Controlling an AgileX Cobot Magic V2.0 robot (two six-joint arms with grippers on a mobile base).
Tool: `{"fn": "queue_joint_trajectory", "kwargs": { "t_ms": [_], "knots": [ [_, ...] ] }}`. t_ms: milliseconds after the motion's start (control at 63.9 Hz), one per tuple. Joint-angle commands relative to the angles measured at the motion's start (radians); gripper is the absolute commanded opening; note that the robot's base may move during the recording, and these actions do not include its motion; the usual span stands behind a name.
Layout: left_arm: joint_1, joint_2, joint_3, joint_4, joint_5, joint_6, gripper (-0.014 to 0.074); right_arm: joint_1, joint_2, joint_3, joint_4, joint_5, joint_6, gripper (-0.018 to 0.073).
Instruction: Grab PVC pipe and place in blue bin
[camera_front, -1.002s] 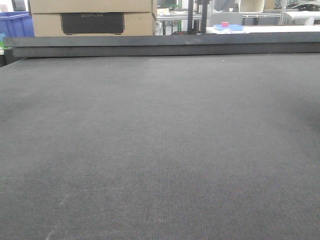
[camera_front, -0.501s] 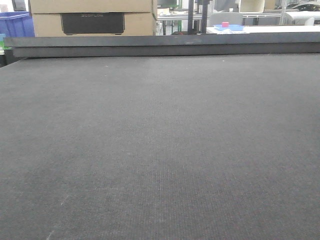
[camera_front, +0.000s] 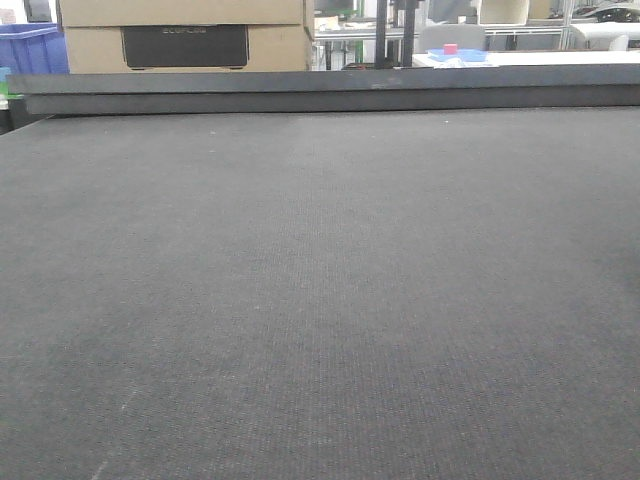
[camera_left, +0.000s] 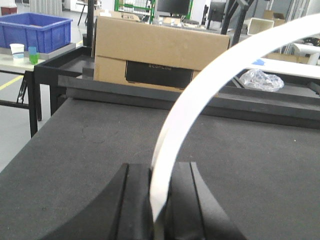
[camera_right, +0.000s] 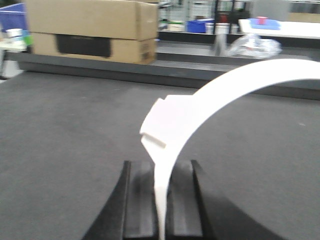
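Observation:
In the left wrist view, my left gripper (camera_left: 159, 167) is shut on a white curved PVC pipe piece (camera_left: 200, 85) that arcs up and away to the right. In the right wrist view, my right gripper (camera_right: 161, 164) is shut on a similar white arched piece (camera_right: 200, 105) with a notched step near the jaws. Both are held above the dark grey table mat (camera_front: 320, 300). A blue bin (camera_left: 34, 30) stands on a side table beyond the table's far left corner, and its corner also shows in the front view as blue bin (camera_front: 30, 48). Neither arm appears in the front view.
A cardboard box (camera_left: 160, 55) sits behind the raised dark ledge (camera_front: 320, 90) at the table's far edge. A crumpled clear plastic bag (camera_left: 260, 79) lies at the far right. A small blue tray with a red block (camera_front: 455, 52) rests on a distant bench.

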Motion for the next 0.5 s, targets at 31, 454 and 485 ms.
{"fn": "queue_joint_trajectory", "kwargs": {
  "t_ms": [31, 454, 485],
  "knots": [
    [-0.012, -0.025, -0.015, -0.001, -0.045, -0.006, -0.0111, 0.019, -0.005, 0.001, -0.005, -0.035, -0.008, -0.0161],
    [-0.091, -0.059, -0.015, 0.010, -0.079, -0.006, -0.0111, 0.018, -0.005, 0.001, -0.005, -0.110, -0.008, -0.0161],
    [-0.091, -0.059, -0.015, 0.010, -0.079, -0.006, -0.0111, 0.018, -0.005, 0.001, -0.005, -0.110, -0.008, -0.0161]
  ]
}}
